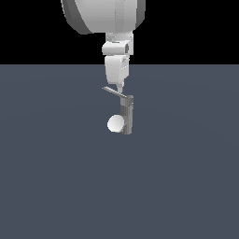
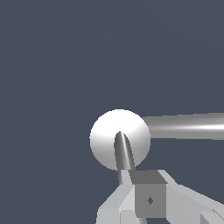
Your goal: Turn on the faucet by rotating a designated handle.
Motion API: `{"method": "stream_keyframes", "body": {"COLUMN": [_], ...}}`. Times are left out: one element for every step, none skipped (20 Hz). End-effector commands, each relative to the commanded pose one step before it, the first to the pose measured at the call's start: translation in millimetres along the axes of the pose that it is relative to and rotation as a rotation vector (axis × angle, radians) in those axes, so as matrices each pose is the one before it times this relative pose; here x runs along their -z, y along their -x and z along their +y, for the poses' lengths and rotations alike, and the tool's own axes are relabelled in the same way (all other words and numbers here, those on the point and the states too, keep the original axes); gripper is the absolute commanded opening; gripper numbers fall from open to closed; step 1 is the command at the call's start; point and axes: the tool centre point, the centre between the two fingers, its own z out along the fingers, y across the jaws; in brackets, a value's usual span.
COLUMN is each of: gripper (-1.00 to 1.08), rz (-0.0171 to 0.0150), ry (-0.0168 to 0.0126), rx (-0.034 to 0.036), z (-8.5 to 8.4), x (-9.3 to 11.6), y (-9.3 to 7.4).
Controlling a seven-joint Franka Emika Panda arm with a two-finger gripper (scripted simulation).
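The faucet (image 1: 127, 115) is a small grey upright post on the dark floor. A white round end (image 1: 115, 124) sits at its side, toward the exterior view's left. The handle (image 1: 114, 92) is a thin flat grey lever slanting from the post's top toward that same side. My gripper (image 1: 120, 86) points down from above, its narrow tip right at the lever's upper face, with the fingers together and nothing between them. In the wrist view the handle (image 2: 124, 151) runs out from my gripper (image 2: 146, 188) across the white ball (image 2: 105, 135), and the faucet's grey cylinder (image 2: 188, 127) stretches sideways.
The dark grey-blue floor (image 1: 56, 177) spreads flat around the faucet. My large white arm (image 1: 100, 16) hangs down from above, directly over the post.
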Motion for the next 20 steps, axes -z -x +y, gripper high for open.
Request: {"method": "stream_keyframes", "body": {"gripper": [-1.00,-1.00,-1.00,-1.00,-1.00,-1.00,-1.00,-1.00,-1.00,-1.00,-1.00,-1.00,-1.00,-1.00,-1.00,-1.00,-1.00,-1.00,-1.00,-1.00], "rz": [-0.00809,-0.00072,-0.00072,-0.00072,-0.00072,-0.00070,-0.00071,-0.00070,-0.00069,-0.00070,-0.00068,-0.00067,-0.00068,-0.00067,-0.00067,-0.00065,-0.00065,-0.00065,-0.00065,0.00000], "ry": [0.00551,0.00099,0.00099,0.00099,0.00099,0.00097,0.00099,0.00097,0.00095,0.00097,0.00095,0.00093,0.00095,0.00093,0.00093,0.00091,0.00091,0.00091,0.00090,0.00000], "rx": [0.02949,0.00330,0.00330,0.00330,0.00330,0.00324,0.00330,0.00324,0.00317,0.00324,0.00317,0.00311,0.00317,0.00311,0.00311,0.00304,0.00304,0.00304,0.00304,0.00000], "z": [-3.17,-2.17,-2.16,-2.15,-2.13,-2.13,-2.11,-2.10,-2.09,-2.07,-2.06,-2.05,-2.04,-2.03,-2.01,-2.00,-1.99,-1.98,-1.96,0.00], "x": [-6.45,-0.69,-0.68,-0.68,-0.68,-0.67,-0.68,-0.67,-0.65,-0.66,-0.65,-0.64,-0.65,-0.63,-0.63,-0.62,-0.61,-0.61,-0.60,0.00], "y": [20.73,2.44,2.43,2.43,2.43,2.39,2.42,2.38,2.34,2.37,2.33,2.29,2.32,2.28,2.28,2.23,2.23,2.23,2.22,0.00]}}
